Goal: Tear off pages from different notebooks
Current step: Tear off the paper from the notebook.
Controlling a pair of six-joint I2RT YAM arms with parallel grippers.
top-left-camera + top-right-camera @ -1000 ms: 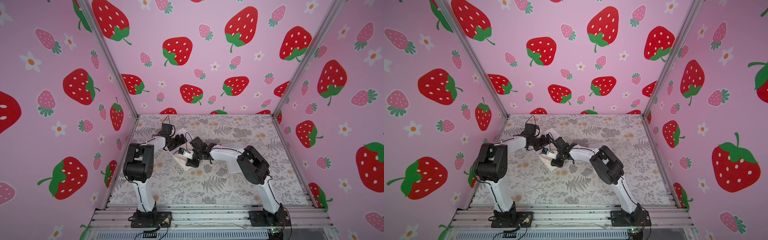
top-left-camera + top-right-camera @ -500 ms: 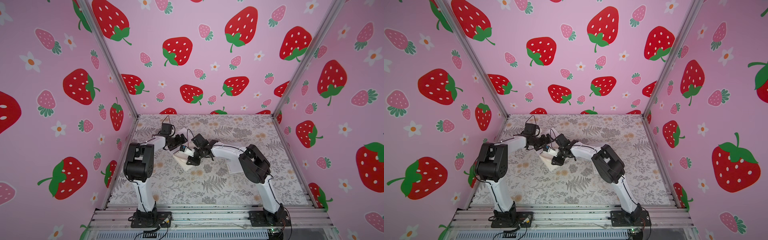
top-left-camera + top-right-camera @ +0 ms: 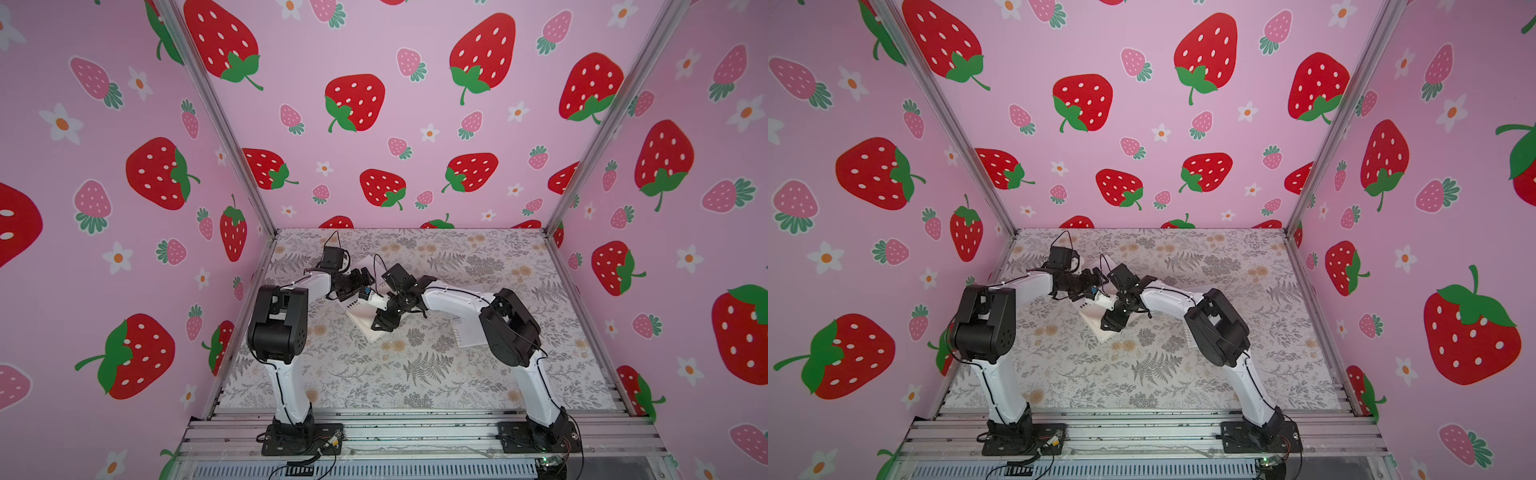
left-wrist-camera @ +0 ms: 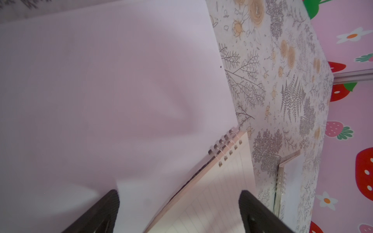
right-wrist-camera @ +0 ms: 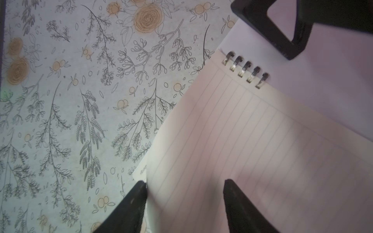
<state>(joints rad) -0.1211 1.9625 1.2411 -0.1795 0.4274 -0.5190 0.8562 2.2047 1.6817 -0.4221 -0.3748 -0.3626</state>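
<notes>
In both top views the left arm (image 3: 316, 283) and right arm (image 3: 457, 301) hide most of the open notebook (image 3: 362, 323). The second notebook (image 3: 466, 334) sits half behind the right arm's elbow, its label unreadable.

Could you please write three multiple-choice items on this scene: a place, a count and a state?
1. Where does the white spiral-bound notebook lie?
A) beside the right arm's black elbow joint
B) on the metal rail
C) against the back wall
2. How many coil-bound notebooks lie on the floral table?
A) one
B) two
C) four
3. How do the jaws of the right gripper stand?
A) shut on a page
B) apart over the cream lined page
C) out of view
Key: 1 A, a top view shows it there; 2 B, the left wrist view shows the open pale pink notebook too; 3 B, the right wrist view shows a gap.
</notes>
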